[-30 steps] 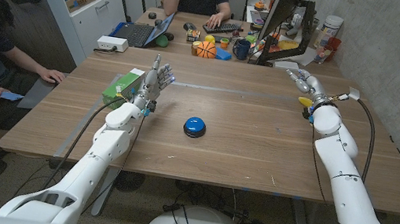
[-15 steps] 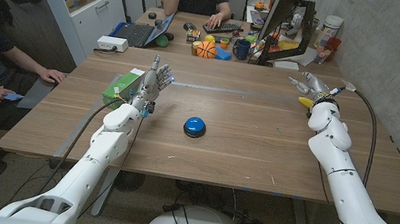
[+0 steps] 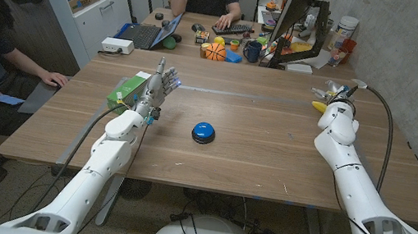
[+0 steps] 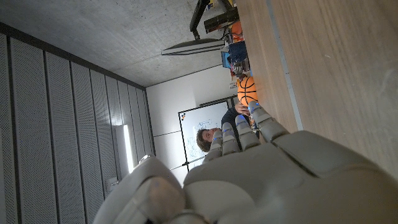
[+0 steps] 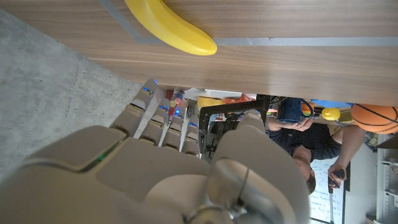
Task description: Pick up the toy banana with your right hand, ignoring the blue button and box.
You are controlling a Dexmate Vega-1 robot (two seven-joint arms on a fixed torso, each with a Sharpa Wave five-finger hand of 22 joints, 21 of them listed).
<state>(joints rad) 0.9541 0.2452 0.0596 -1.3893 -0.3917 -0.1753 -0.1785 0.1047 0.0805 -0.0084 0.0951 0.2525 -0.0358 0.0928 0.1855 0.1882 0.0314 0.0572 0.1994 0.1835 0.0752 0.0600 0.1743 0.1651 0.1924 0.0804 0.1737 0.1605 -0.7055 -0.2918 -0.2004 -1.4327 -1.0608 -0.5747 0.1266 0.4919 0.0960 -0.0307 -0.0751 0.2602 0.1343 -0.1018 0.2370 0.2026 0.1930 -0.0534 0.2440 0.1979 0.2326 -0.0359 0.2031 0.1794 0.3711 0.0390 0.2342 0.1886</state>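
Since a second ago the right hand [image 3: 334,92] has swung further toward the table's [image 3: 270,155] right far edge, and it now hovers over the toy banana [image 5: 171,28] with fingers loosely spread, holding nothing. One green box [image 3: 128,89] lies just beside the raised, empty left hand [image 3: 161,85], whose fingers are apart, and one blue button [image 3: 203,132] sits well apart from the fruit at mid-table. One banana, smooth, bright yellow and curved, lies on the wood by a strip of grey tape, mostly hidden behind the right wrist from above.
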